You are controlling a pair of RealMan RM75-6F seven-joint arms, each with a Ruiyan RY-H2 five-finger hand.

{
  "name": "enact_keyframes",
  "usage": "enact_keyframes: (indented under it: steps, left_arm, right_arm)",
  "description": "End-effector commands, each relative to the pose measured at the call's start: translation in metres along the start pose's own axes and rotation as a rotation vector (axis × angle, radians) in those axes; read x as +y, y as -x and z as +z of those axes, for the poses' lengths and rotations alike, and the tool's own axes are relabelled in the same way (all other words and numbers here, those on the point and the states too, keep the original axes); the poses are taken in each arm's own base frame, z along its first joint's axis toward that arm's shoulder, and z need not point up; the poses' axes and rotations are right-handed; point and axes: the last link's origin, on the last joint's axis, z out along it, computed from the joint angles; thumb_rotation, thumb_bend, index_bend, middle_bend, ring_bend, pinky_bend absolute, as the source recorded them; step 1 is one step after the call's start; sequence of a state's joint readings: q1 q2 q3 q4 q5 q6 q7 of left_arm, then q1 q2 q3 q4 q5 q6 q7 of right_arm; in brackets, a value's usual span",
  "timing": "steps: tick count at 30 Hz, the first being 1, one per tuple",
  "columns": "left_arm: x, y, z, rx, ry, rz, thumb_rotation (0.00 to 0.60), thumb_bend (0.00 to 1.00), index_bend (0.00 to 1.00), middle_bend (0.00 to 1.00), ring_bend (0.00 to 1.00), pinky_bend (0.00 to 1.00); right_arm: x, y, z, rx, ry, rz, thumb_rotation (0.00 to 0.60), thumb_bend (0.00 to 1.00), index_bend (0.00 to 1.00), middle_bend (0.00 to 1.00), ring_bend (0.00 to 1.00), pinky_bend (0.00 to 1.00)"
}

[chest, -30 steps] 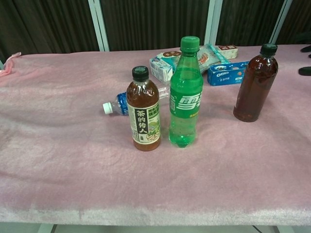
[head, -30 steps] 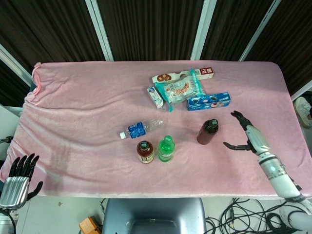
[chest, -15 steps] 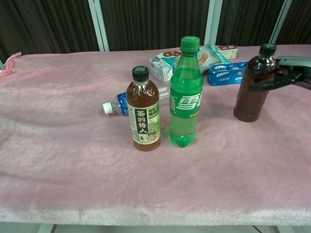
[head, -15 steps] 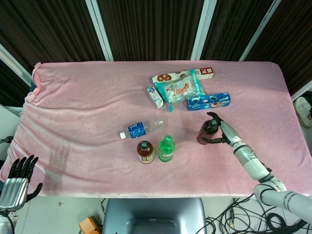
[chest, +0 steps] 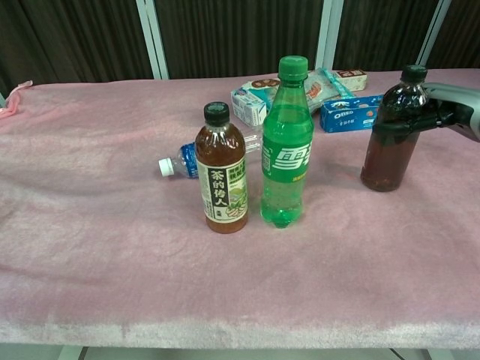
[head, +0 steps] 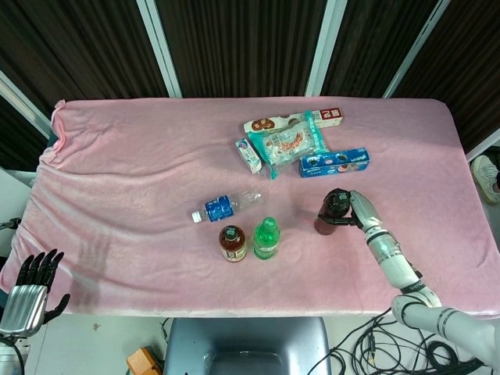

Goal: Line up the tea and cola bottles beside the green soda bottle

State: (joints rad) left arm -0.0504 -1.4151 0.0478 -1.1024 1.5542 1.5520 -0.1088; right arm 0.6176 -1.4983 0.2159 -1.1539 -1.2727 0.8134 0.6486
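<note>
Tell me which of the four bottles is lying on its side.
The clear water bottle with the blue label and white cap, behind the tea bottle. The tea, green soda bottle and cola bottle all stand upright.

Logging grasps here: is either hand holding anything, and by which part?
The right hand grips the cola bottle around its upper body, below the cap. The left hand holds nothing.

water bottle (head: 225,206) lying flat | snack packs (head: 285,139), perhaps biscuits | pink cloth (head: 125,164)
</note>
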Motion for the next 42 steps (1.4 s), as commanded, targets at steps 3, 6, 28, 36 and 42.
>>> enact_keyframes:
  steps: [3, 6, 28, 36, 42]
  left_arm:
    - [-0.001, 0.000, 0.000, -0.003, -0.002, -0.001, 0.600, 0.31, 0.00, 0.04, 0.00, 0.00]
    - [-0.001, 0.000, 0.000, 0.000, -0.003, -0.002, 0.600, 0.31, 0.00, 0.04, 0.00, 0.00]
    - [-0.002, 0.000, -0.001, -0.007, -0.004, -0.003, 0.600, 0.31, 0.00, 0.04, 0.00, 0.00]
    - [0.000, 0.002, 0.000, -0.019, 0.000, -0.003, 0.600, 0.31, 0.00, 0.04, 0.00, 0.00]
    - [0.000, 0.002, 0.001, -0.023, -0.001, -0.006, 0.600, 0.31, 0.00, 0.04, 0.00, 0.00]
  right_arm:
    - [-0.008, 0.002, -0.008, 0.047, -0.056, 0.023, 0.600, 0.33, 0.91, 0.62, 0.61, 0.61]
    - [-0.017, 0.007, -0.019, 0.034, -0.107, 0.028, 0.600, 0.33, 0.93, 0.63, 0.62, 0.61]
    - [-0.044, 0.063, -0.042, -0.088, -0.205, -0.061, 0.600, 0.33, 0.93, 0.63, 0.62, 0.61]
    - [-0.045, 0.071, -0.035, -0.093, -0.209, -0.049, 0.600, 0.34, 0.91, 0.63, 0.62, 0.61]
    - [-0.044, 0.073, -0.033, -0.104, -0.207, -0.055, 0.600, 0.33, 0.84, 0.63, 0.59, 0.61]
